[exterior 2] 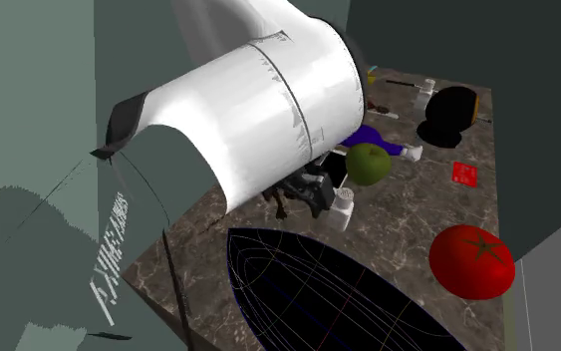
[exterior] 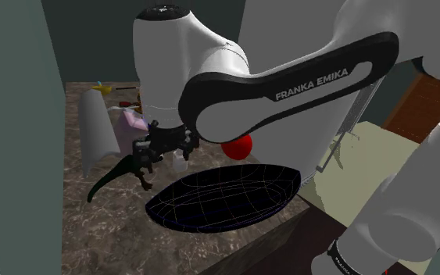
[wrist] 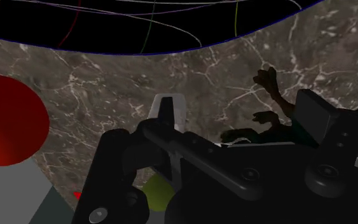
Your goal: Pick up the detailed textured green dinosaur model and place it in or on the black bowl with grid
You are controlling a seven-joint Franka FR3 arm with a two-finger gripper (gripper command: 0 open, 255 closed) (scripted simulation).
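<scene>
**Dinosaur model (exterior: 126, 165) at the gripper (exterior: 162, 150) — grasp unconfirmed**

Nearest the stand in the shoulder view we log the black bowl (exterior: 234, 195). It is wide and shallow, crossed by thin coloured grid lines, and lies on the dark marbled counter (exterior: 109, 234). Just beyond its rim, toward that view's left, is the dinosaur: dark green, tail trailing down to the counter, one leg visible beneath. The gripper sits at its front end. We cannot tell whether it is spread around the body or pinching it. Farther back are a small white bottle (exterior 2: 343, 209) just beside the gripper, a green apple (exterior 2: 368, 165) and a red tomato (exterior 2: 472, 261).

Handling, our estimate: a light, stiff figure whose rough skin should resist slipping. Tail and legs look thin — poor holds, liable to pivot. We would take it across the torso so it hangs level for the short carry to the bowl.

Unresolved: the gripper hides head and chest in the shoulder view. The arm covers most of the animal in the second exterior view. The gripper's own housing blocks the torso in the wrist view. We cannot determine whether the feet touch the counter.
</scene>
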